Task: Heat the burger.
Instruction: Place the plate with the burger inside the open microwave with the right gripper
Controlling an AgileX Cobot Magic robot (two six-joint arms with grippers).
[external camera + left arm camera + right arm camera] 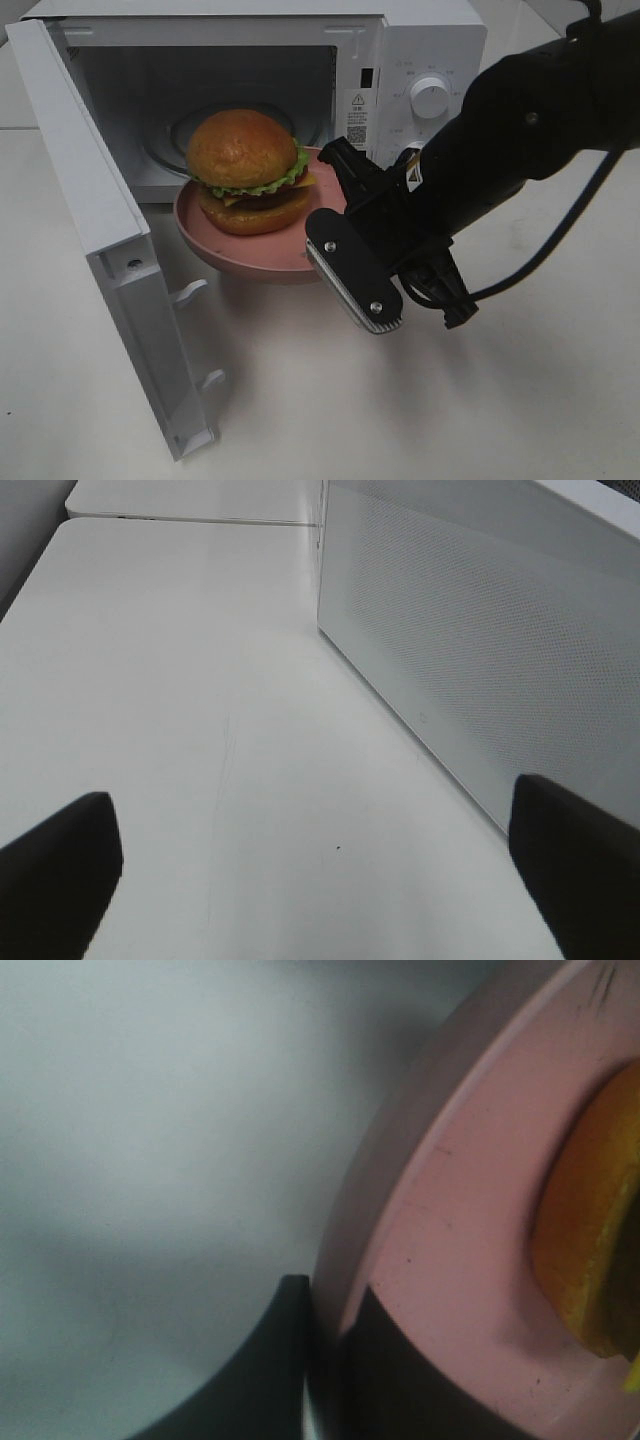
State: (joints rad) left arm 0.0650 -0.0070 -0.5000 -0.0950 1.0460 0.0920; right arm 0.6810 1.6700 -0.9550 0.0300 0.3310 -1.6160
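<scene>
Fingers [250, 1380] of the right gripper [328, 1305] clamp the rim of the round pink plate [250, 262], which carries the glossy golden-bun burger [250, 165] at the mouth of the open white microwave [430, 40]. The left gripper [315, 830] hangs spread above the white table [180, 680].

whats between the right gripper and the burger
Only a bare strip of the pink plate, whose rim the right gripper pinches; the burger sits further in on it. The right wrist view shows this best.
</scene>
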